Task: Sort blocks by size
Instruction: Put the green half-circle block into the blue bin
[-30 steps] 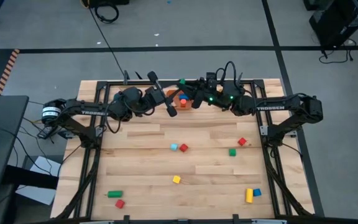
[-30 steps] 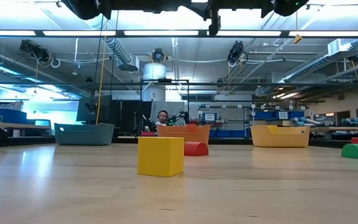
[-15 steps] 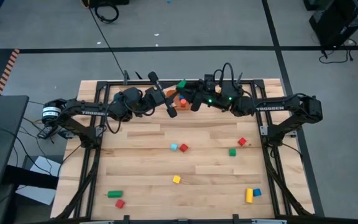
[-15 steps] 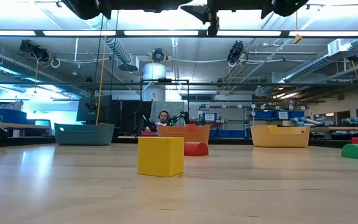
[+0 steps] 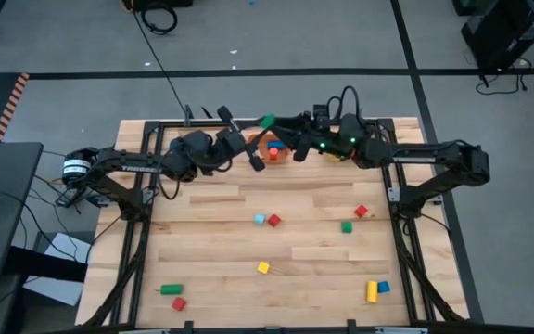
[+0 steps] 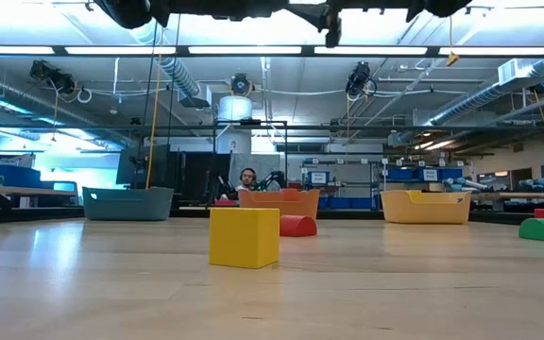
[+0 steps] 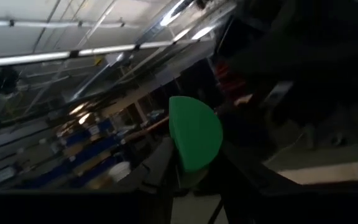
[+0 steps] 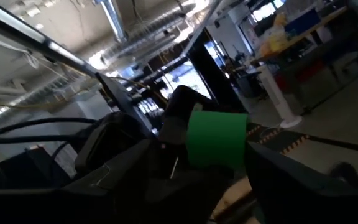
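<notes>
Green block [image 7: 194, 134], half-round, one item: pinched at its lower end in the left claw [image 7: 188, 177], jaws drawn narrow. You have it raised off the table, above the orange bin [image 6: 281, 203] at the far edge.

Right claw [image 5: 283, 130]: just beside the block, opposite the left claw. Whether it has any hold, I cannot tell.

Hazards for you to note:
- Thin grip. The left claw has only a small part of the block, so a jolt could twist it free.
- Crowding. With the two claws this close, any sideways move by either may knock the block loose.
- Wrong landing. Dropped from here, the block probably falls into the bin beneath the claw, whatever its size class.

Other stock: loose blocks [image 5: 273, 221] lie on the table, well apart from both claws, unsorted.
</notes>
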Available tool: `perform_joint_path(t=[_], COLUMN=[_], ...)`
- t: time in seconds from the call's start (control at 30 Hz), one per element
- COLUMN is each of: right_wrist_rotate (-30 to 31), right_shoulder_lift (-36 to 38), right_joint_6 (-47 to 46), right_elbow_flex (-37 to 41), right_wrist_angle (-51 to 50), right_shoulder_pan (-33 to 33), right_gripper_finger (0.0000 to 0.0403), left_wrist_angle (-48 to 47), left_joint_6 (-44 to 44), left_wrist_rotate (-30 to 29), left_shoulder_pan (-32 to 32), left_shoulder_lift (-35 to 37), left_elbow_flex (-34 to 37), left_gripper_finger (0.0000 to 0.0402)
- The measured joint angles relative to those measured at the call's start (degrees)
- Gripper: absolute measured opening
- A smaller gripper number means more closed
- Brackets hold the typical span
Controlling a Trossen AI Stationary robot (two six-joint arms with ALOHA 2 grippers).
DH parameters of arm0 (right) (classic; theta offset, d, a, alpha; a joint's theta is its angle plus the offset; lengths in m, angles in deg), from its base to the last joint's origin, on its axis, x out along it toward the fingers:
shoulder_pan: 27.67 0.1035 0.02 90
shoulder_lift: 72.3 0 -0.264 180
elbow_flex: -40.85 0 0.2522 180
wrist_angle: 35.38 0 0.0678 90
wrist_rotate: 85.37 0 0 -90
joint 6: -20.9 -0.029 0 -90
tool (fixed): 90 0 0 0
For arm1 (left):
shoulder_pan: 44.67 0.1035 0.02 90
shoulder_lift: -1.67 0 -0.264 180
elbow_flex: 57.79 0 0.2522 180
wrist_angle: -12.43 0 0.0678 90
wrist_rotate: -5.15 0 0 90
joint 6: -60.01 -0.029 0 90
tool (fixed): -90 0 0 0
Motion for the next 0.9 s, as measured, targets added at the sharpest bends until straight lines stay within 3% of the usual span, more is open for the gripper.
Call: perform_joint_path(t=[0.2,0.37,0.67,0.9], right_wrist_rotate=[-0.46,-0.26,-0.18,-0.08], right_shoulder_lift=[4.76,7.87,9.87,9.21], right_joint_6=[0.52,0.86,4.29,7.71], right_elbow_flex=[-0.02,-0.04,-0.07,-0.07], right_wrist_angle=[-13.82,-24.81,-42.30,-47.15], right_shoulder_pan=[-1.08,-1.76,-1.77,-1.77], right_gripper_finger=[0.0277,0.0275,0.0264,0.0258], left_wrist_angle=[-2.34,-7.54,-28.32,-50.28], left_joint_6=[1.40,2.85,23.08,43.03], left_wrist_rotate=[-13.00,-18.74,-26.52,-33.56], left_shoulder_pan=[0.14,-0.11,0.26,0.32], left_shoulder_lift=[0.12,0.87,5.19,7.67], left_elbow_flex=[0.00,0.02,0.02,0.02], left_gripper_finger=[0.0108,0.0108,0.0108,0.0108])
